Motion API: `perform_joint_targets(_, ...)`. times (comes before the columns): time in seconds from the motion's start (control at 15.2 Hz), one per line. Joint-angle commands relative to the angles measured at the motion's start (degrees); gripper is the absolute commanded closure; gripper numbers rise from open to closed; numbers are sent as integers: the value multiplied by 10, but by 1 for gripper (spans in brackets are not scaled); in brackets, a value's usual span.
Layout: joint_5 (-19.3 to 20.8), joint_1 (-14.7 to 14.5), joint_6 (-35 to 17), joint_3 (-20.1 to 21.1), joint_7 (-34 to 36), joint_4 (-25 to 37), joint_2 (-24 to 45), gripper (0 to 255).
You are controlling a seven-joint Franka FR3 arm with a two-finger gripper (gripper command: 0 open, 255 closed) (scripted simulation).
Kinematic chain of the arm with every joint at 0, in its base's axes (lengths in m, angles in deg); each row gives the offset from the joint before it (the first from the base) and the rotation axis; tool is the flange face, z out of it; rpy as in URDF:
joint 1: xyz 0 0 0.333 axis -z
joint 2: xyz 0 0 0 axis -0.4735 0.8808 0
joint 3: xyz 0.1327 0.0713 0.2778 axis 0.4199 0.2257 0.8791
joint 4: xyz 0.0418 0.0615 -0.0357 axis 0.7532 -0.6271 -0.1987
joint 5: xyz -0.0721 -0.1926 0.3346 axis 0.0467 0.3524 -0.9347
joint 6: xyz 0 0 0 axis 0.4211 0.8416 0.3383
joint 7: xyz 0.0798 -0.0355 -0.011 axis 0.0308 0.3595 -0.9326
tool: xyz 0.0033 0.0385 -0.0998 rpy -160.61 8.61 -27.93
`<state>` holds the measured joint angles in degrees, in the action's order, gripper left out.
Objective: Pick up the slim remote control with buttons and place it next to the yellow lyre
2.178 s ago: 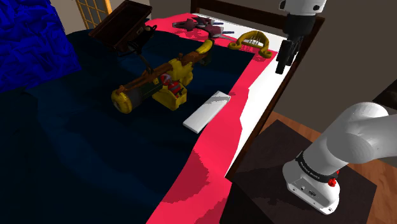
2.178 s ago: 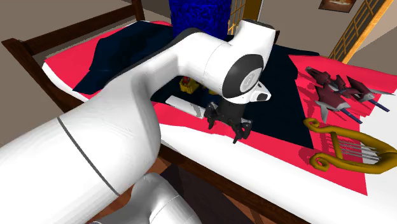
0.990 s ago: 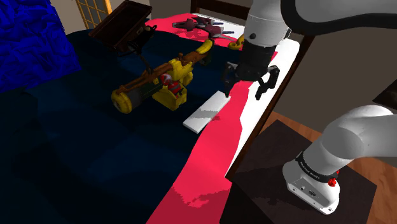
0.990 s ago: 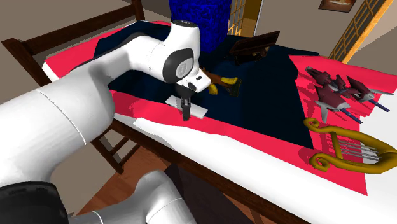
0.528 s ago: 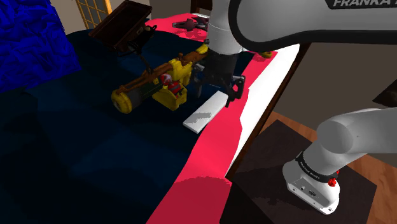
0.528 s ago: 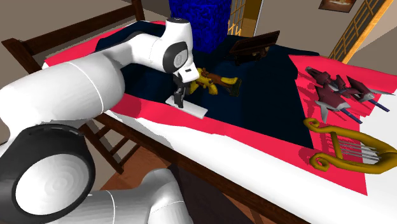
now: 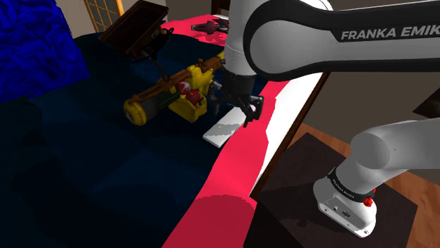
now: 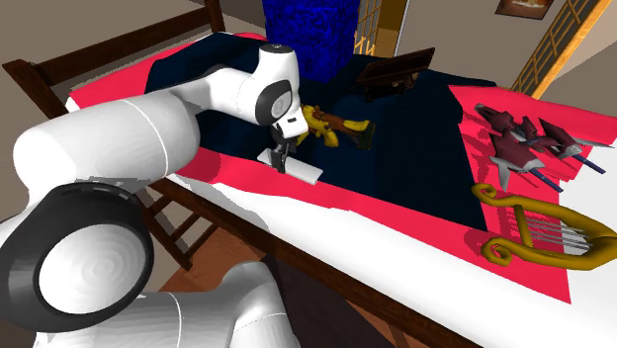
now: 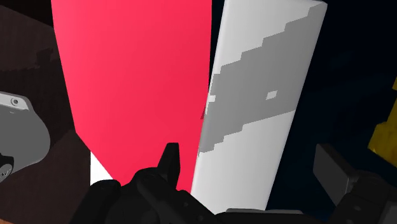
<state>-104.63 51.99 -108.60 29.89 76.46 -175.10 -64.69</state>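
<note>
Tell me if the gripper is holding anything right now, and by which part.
Nothing is held. The gripper is open, its fingers standing either side of the white remote without touching it.

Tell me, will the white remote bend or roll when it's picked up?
Probably neither. The remote is a flat, straight-edged slab, so it likely stays stiff and won't roll. It's thin, so probably light. Smooth sides might slip.
</note>
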Motion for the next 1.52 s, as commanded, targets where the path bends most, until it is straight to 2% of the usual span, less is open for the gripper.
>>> perform_joint_targets(0.0,-2,0,-5,5,-1,-9,3,0)
perform_joint_targets(0.4,-1,0,-6,4,-1,-9,3,0)
perform_joint_targets(0.46,0,1,-5,6,1,-6,5,255)
perform_joint_targets(0.73,2,7,-5,14,7,4,13,255)
perform_joint_targets(1.06,0,-1,-6,4,0,-9,4,255)
perform_joint_targets(1.45,12,-3,39,-20,4,27,-2,255)
